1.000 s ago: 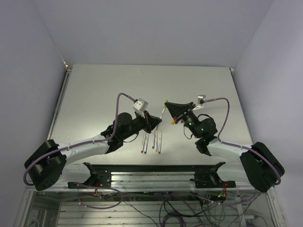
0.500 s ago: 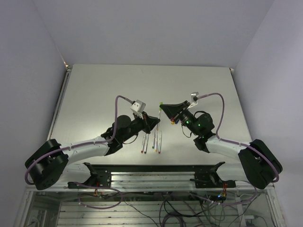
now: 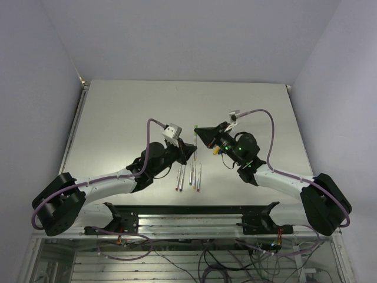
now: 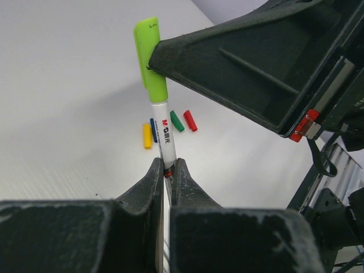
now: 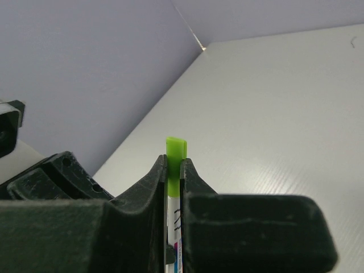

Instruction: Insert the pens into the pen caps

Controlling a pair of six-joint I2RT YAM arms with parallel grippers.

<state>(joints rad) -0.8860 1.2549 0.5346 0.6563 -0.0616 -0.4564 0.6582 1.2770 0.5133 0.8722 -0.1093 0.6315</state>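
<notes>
The right wrist view showed the right pincer (image 5: pixel 173 170) shut on a lime cap (image 5: pixel 176 152), with the pen (image 5: pixel 174 227) running down between its fingers. It showed nothing of the other pincer's grip.

The left wrist view gave that. The left pincer (image 4: pixel 166 170) was closed tight low on the pen's barrel. The pen was held at a slant, its top end inside the lime cap. Only this view made out four loose caps (image 4: pixel 190 120) lying on the bench just beyond the pen: yellow, blue, green and red.

From above, both pincers met at mid-bench, with the spare pens (image 3: pixel 191 177) lying just near of them. The bench (image 3: pixel 129 112) lay open to the far, left and right sides, bounded there by walls.
</notes>
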